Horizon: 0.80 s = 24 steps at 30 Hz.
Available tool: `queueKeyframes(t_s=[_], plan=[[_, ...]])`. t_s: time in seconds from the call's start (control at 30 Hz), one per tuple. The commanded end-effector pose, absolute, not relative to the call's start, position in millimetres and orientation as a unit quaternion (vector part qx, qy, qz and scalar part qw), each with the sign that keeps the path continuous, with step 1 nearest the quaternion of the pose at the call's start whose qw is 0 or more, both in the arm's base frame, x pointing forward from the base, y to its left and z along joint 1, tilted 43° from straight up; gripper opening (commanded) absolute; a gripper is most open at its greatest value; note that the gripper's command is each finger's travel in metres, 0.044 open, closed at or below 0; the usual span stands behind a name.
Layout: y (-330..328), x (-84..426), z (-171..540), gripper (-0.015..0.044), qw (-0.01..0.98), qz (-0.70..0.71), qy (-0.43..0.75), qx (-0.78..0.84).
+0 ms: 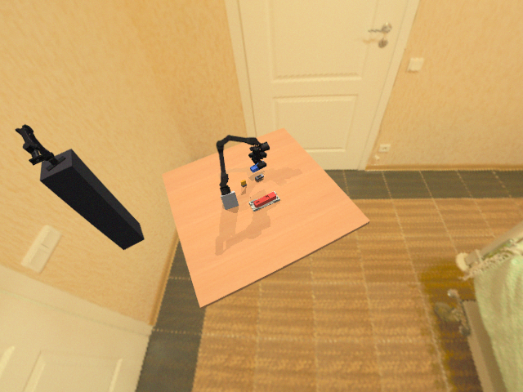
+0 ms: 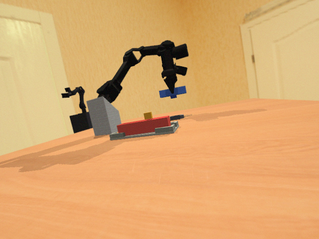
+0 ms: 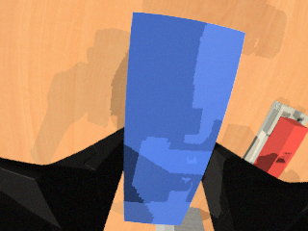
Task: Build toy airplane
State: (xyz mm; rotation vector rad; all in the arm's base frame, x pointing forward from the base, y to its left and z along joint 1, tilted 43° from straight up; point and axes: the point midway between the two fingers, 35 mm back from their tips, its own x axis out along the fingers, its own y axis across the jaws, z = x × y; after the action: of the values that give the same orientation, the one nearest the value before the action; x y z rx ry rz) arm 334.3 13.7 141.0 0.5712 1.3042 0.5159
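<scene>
Floor stretches past the table, whose wood-grained top carries your working arm. To one side of the table, you have a long black pedestal with another small black arm on it. Your working arm rises from a grey block, reaches outward and bends down at the wrist. Near that block, the pale grey cradle rests on the table, and in it you have the red fuselage, lying lengthwise and looking seated flat. Your gripper points down, its fingers pinching the blue wing from both sides near mid-length. You have that wing in the air, well clear of the table and apart from the fuselage, with its short tab underneath pointing down. The dark holder sits on the table beyond the cradle. Smallest, the yellow tail fin stands between your grey block and that holder, apart from the fuselage; the exterior view shows you only its upper part behind the red piece.
</scene>
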Motion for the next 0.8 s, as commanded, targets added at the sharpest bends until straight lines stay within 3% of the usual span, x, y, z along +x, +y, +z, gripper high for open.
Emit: queueKeyframes(t_s=[0.0,0.77], plan=[[6.4,330.9,153.6,0.0,0.73,0.238,0.587,0.259],[-32.8,332.2,119.0,0.0,0.759,0.308,0.553,0.151]])
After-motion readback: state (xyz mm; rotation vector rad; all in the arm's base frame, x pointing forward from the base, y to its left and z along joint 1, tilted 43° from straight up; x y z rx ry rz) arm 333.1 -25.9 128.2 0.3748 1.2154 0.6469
